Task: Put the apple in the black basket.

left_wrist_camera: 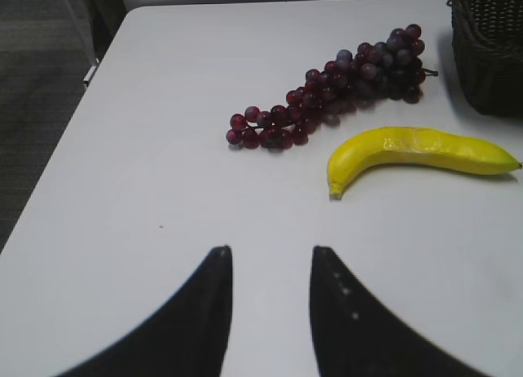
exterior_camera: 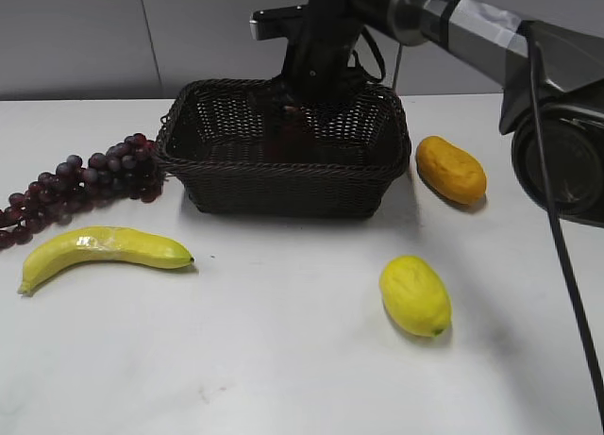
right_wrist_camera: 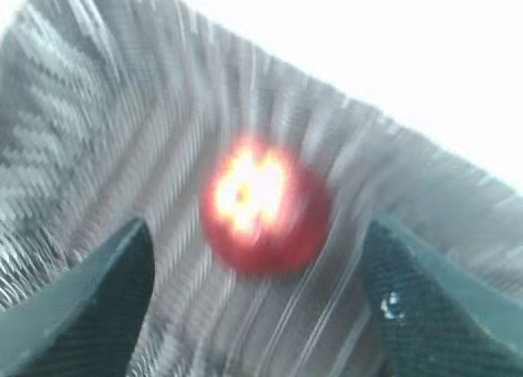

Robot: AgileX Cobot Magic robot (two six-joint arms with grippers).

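Note:
The dark red apple [right_wrist_camera: 265, 205], with its orange-yellow dimple facing up, lies inside the black basket [right_wrist_camera: 98, 123]; the right wrist view is motion-blurred. My right gripper [right_wrist_camera: 260, 226] is open, its fingers spread wide on either side of the apple and not touching it. In the exterior view the right gripper [exterior_camera: 288, 105] reaches down into the black basket [exterior_camera: 283, 168] from behind, and the apple is mostly hidden by the arm and the wicker. My left gripper [left_wrist_camera: 270, 254] is open and empty above the bare table.
A bunch of dark grapes [exterior_camera: 80, 180] and a banana [exterior_camera: 104, 249] lie left of the basket. An orange oval fruit [exterior_camera: 451, 169] lies to its right, and a lemon [exterior_camera: 414, 294] in front of that. The left wrist view shows the grapes [left_wrist_camera: 327, 107], the banana [left_wrist_camera: 417, 152] and the basket's corner [left_wrist_camera: 490, 50].

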